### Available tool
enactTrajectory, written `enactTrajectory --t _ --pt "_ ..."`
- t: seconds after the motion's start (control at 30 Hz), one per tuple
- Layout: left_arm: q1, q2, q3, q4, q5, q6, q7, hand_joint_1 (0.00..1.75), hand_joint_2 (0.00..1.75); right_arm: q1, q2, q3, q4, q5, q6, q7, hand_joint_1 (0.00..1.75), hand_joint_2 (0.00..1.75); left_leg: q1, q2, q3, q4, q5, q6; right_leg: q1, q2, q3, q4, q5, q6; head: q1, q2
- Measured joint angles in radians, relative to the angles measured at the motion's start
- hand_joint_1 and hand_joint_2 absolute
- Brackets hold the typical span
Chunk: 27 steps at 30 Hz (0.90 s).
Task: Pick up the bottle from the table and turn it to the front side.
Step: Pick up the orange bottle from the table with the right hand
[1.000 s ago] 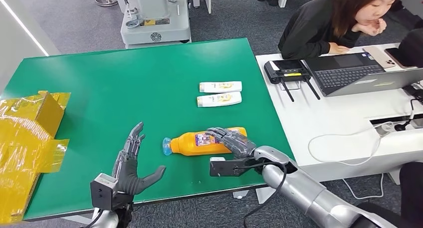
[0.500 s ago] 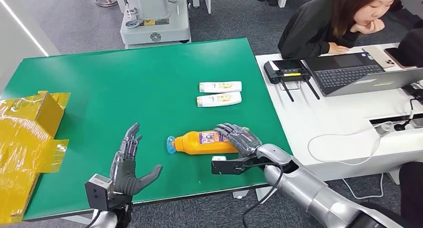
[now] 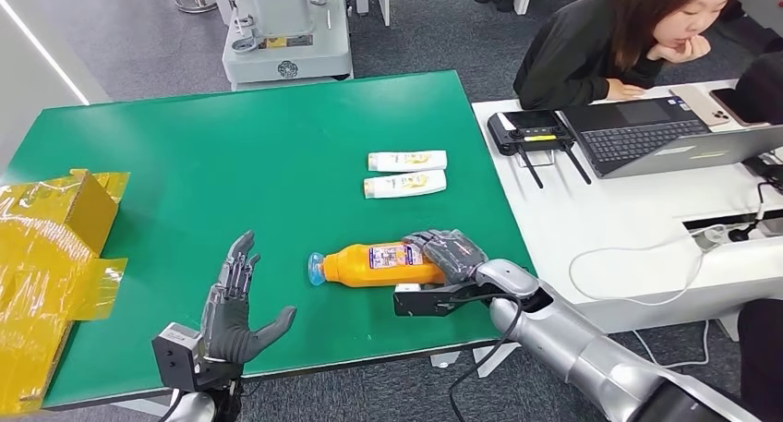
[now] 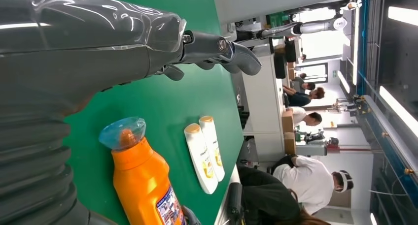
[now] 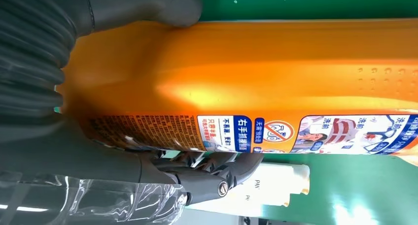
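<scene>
Our green table [image 3: 231, 154] carries the orange bottle [image 3: 374, 264] lying on its side near the front edge, its clear blue cap [image 3: 316, 269] pointing toward our left. Our right hand [image 3: 449, 253] wraps the bottle's base end, thumb on one face and fingers [image 5: 217, 173] curled over the label. Our left hand [image 3: 233, 311] hovers apart, empty, fingers spread, while two white bottles [image 3: 406, 173] lie side by side farther back.

My dark grey right hand [image 3: 450, 253] wraps an orange bottle [image 3: 374, 264], blue cap, blue-and-white label; green tabletop [image 3: 231, 154]; two white bottles [image 3: 406, 173]; yellow wrap [image 3: 46, 256] at its left edge.
</scene>
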Motion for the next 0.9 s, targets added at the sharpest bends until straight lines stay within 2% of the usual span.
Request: enactTrajectory --t 0.33,0.5,0.63,0.9 --pt "0.008 0.004 0.001 0.003 0.011 -0.010 0.000 0.00 1.75 0.001 -0.006 0.002 0.005 -0.004 -0.001 -0.005 1.75 1.75 0.000 0.000 0.001 0.000 0.000 0.000 0.000 0.000 0.001 0.000 0.000 0.000 0.000 0.000" --pt "0.016 0.004 0.005 0.003 0.003 -0.018 0.000 0.00 1.75 0.033 -0.012 -0.010 -0.018 -0.063 -0.052 -0.040 1.75 1.75 0.000 -0.001 0.001 0.000 0.000 0.000 0.000 0.000 0.001 0.000 0.000 0.000 0.000 0.000" --pt "0.021 0.004 0.019 0.002 -0.008 -0.012 -0.001 0.00 1.75 0.096 -0.020 -0.046 -0.074 -0.151 -0.100 -0.089 1.75 1.75 0.000 -0.001 0.000 0.000 0.000 0.000 0.000 -0.001 0.001 0.000 0.000 0.000 0.000 0.000" --pt "0.014 0.004 0.053 -0.015 -0.058 0.015 -0.011 0.00 1.75 0.301 -0.044 -0.162 -0.278 -0.301 -0.208 -0.155 1.75 1.75 0.000 -0.002 -0.001 0.000 0.000 0.000 0.000 -0.002 0.000 0.000 -0.001 0.000 0.000 0.000"
